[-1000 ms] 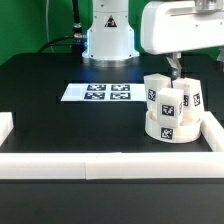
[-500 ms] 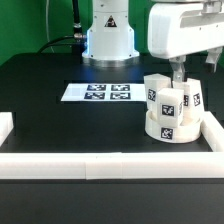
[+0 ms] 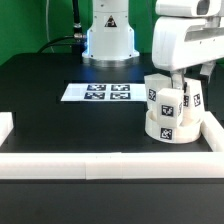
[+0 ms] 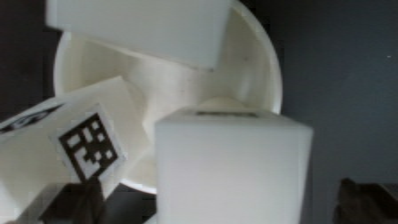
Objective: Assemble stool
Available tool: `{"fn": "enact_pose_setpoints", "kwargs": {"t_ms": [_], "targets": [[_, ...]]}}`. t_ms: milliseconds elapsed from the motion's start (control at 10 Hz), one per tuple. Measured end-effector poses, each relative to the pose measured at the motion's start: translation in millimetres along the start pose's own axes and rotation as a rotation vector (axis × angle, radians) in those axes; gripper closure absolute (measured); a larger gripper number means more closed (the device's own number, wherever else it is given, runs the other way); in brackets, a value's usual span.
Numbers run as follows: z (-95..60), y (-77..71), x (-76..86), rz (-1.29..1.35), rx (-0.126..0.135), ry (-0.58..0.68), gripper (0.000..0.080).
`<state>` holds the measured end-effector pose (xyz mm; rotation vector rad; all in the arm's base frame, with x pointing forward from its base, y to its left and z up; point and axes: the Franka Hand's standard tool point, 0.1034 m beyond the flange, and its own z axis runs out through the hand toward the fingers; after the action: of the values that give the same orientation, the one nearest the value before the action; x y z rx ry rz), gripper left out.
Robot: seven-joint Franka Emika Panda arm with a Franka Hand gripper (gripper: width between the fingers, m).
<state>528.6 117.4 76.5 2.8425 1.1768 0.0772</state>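
The stool's white round seat disc [image 3: 168, 128] lies on the black table at the exterior view's right, with three tagged block legs [image 3: 160, 98] standing upright in it. My gripper [image 3: 179, 84] hangs right over the legs, its fingertips hidden among them. In the wrist view the seat disc [image 4: 160, 75] takes up the upper middle of the picture. One white leg [image 4: 231, 160] stands between my dark fingers [image 4: 71, 203], with a gap on each side. A tagged leg [image 4: 71, 135] leans beside it. The gripper [image 4: 217, 208] is open around the leg and does not touch it.
White border rails run along the front edge [image 3: 100, 163] and the right side [image 3: 210, 130], close to the seat disc. A short rail end [image 3: 5, 125] lies at the exterior view's left. The marker board [image 3: 98, 93] lies mid-table before the robot base [image 3: 108, 40].
My hand has come down, from above the stool to right over the legs. The stool parts have not moved.
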Motion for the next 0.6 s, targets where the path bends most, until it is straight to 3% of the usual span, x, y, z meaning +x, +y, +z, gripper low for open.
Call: {"fn": "enact_pose_setpoints", "kwargs": {"t_ms": [200, 300, 400, 500, 600], "targets": [[0.5, 0.1, -0.1, 0.006, -0.002, 0.002, 0.0192], [0.4, 0.4, -0.4, 0.007, -0.002, 0.002, 0.0369], [-0.1, 0.7, 0.0, 0.016, -0.003, 0.003, 0.0369], [-0.2, 0.9, -0.1, 0.039, -0.003, 0.003, 0.0461], [-0.2, 1.0, -0.1, 0.039, -0.003, 0.003, 0.0461]]}}
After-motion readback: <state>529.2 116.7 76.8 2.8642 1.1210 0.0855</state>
